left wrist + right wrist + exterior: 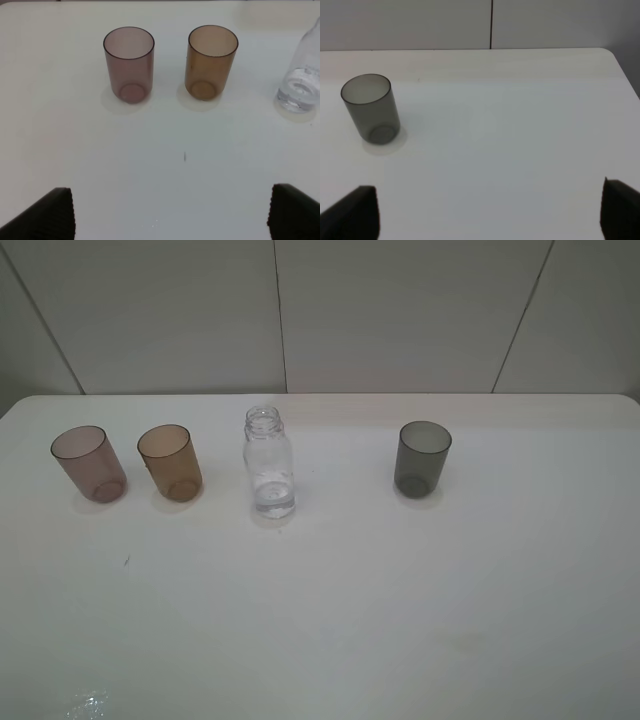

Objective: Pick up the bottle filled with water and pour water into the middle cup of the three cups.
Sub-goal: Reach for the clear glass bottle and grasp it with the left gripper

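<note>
While my left fingers [50, 215] stand spread wide apart with nothing between them, they hang above the bare white surface [400, 620], short of the things lined up on it. My right fingers [355, 212] are parted just as wide and grip nothing either.

The bottle [269, 462] stands upright and capless near the middle of the surface, with water showing in its lower part. To its left in the high view stands the amber-brown cup [170, 462], upright, near the bottle but not touching it. The pinkish-mauve cup [89, 463] is just beyond that, close beside it with a gap between them. The dark grey cup [422, 458] stands alone on the bottle's other side, well apart from it and ahead of my right fingers.

A small dark mark [185, 157] lies on the surface between my left fingers and the amber-brown cup.
</note>
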Robot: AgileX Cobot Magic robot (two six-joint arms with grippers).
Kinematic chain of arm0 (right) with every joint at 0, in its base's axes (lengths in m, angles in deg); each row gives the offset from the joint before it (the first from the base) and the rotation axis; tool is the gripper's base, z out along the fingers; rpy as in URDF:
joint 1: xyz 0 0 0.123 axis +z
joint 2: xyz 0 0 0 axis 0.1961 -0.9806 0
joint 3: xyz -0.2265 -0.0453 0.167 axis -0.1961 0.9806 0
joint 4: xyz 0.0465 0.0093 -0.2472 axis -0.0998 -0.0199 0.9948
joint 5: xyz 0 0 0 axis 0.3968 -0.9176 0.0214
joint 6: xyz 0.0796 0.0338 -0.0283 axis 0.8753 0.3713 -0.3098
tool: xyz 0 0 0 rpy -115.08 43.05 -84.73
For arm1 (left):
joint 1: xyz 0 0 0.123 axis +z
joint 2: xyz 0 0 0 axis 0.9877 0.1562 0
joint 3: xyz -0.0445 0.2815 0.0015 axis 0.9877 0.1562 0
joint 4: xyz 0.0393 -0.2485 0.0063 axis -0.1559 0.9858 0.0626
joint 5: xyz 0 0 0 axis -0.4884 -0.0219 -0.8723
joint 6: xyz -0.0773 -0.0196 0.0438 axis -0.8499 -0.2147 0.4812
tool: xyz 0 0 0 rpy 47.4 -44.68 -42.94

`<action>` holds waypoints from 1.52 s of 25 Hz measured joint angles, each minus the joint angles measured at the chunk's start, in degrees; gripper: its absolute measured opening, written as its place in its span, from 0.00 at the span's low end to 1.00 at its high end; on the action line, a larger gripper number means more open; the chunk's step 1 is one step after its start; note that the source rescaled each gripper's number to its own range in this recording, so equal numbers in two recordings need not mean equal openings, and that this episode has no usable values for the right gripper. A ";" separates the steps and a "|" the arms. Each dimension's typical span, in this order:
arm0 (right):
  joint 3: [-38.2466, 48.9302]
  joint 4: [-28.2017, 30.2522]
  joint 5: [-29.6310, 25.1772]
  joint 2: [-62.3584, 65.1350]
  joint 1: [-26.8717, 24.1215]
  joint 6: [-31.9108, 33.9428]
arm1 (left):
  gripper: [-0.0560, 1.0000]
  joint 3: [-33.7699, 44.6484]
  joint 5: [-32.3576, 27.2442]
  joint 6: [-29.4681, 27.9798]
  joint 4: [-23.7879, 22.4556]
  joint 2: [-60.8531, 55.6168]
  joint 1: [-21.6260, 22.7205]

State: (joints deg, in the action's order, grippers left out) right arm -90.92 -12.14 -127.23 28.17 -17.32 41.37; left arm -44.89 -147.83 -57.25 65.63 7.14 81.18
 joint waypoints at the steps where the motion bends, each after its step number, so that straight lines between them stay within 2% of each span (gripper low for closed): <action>1: 0.00 0.00 0.00 0.00 0.00 0.00 | 1.00 0.00 0.00 0.00 0.00 0.00 0.00; 29: 0.00 0.00 0.00 0.00 0.00 0.00 | 1.00 0.00 0.00 0.00 0.00 0.00 0.00; 35: 0.00 0.00 0.00 0.00 0.00 0.00 | 1.00 -0.38 0.14 -0.26 0.00 0.83 -4.14; 38: 0.00 0.00 0.00 0.00 0.00 0.00 | 1.00 -1.27 3.43 -0.44 1.24 3.54 -5.30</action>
State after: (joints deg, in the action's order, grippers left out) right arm -90.92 -12.14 -127.23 28.17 -17.32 41.37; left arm -46.16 -144.40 -57.69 66.87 10.67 75.88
